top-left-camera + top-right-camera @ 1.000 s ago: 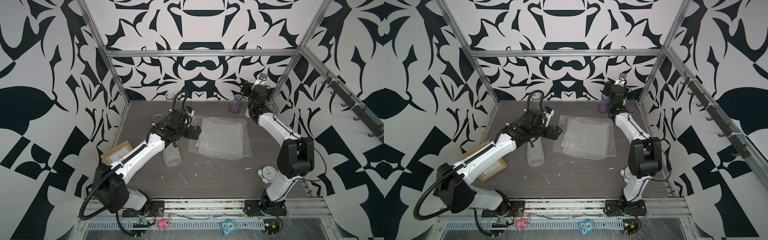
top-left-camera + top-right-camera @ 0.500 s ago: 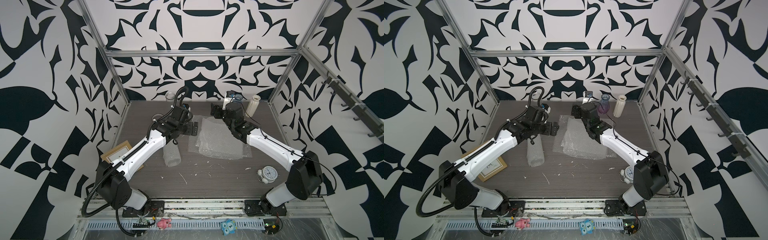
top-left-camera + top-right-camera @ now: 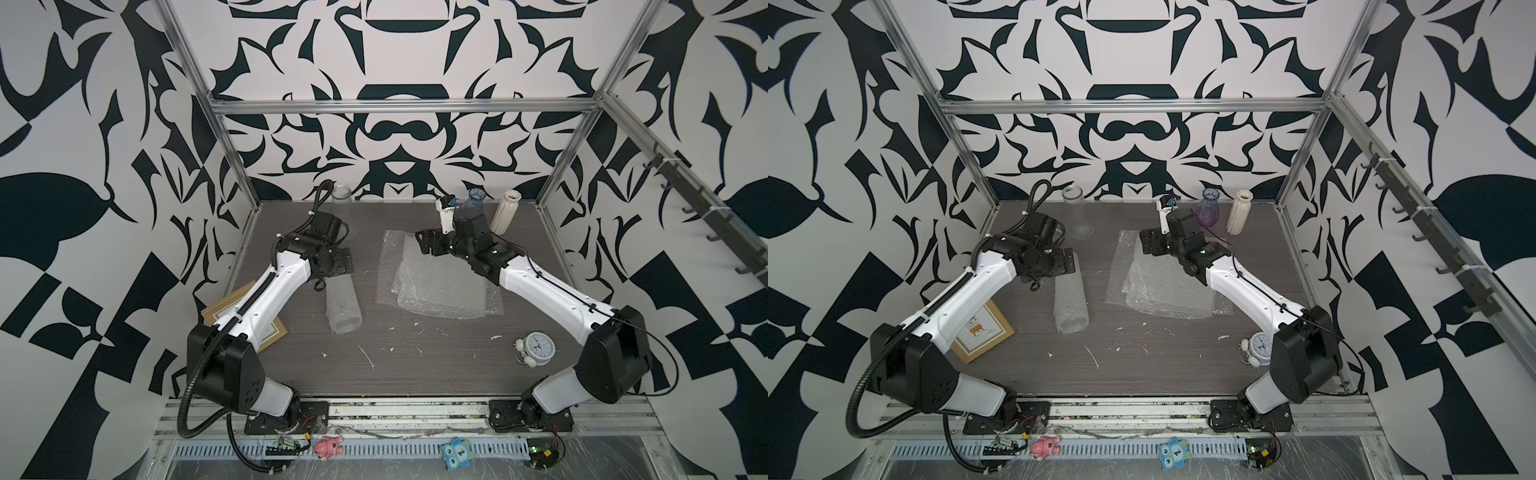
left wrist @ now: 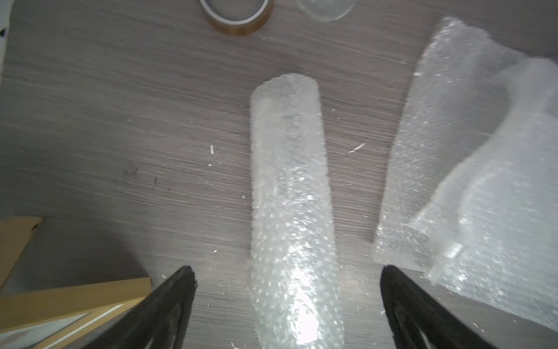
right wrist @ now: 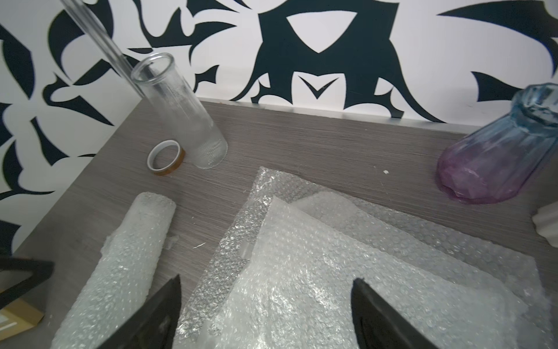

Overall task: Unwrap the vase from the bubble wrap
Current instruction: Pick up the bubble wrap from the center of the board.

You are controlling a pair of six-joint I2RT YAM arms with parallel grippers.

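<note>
**Wide open and holding nothing**

The left pincer (image 4: 286, 269) is wide open over the back end of the bubble wrap roll (image 3: 343, 305). The roll lies left of the middle of the surface (image 3: 415, 365). Flat bubble wrap sheets (image 3: 436, 282) lie near it, toward the back edge. The right pincer (image 5: 266, 278) is wide open above their back corner.

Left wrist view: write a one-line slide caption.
Open left gripper frames a bubble wrap roll lying on the grey table, flat sheets alongside.

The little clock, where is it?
In both top views the little clock sits near the table's front right corner, beside the right arm.
</note>
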